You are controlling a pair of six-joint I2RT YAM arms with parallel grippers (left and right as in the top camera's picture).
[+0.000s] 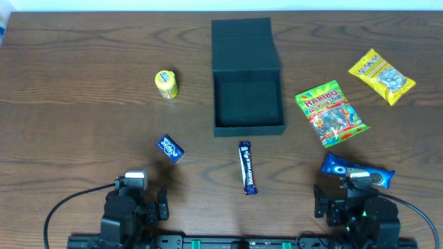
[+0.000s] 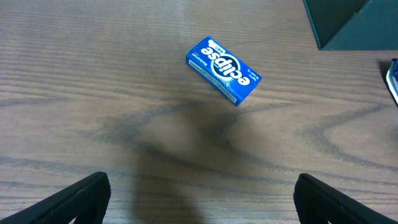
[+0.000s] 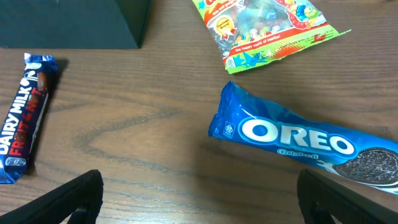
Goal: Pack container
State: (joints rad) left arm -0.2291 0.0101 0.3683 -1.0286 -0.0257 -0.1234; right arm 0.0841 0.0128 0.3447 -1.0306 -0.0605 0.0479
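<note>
Teal container (image 1: 249, 130) — desk (image 1: 83, 104) centre, lid flapped back, empty. L claw (image 2: 202, 208), R claw (image 3: 199, 202): both wide open, holding nothing. Risk — slick Oreo pack (image 3: 298, 140) lies flat; pinch may skid it away.

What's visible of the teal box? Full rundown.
The container is a dark teal-green square box, matte, cardboard by the look. It stands upright on the wooden table, mid-table, on the side far from the arms. It is open: the hinged lid, same colour, is folded back behind it. The inside looks empty. Nothing touches it; the nearest item, the Dairy Milk bar, lies apart in front of it.
</note>
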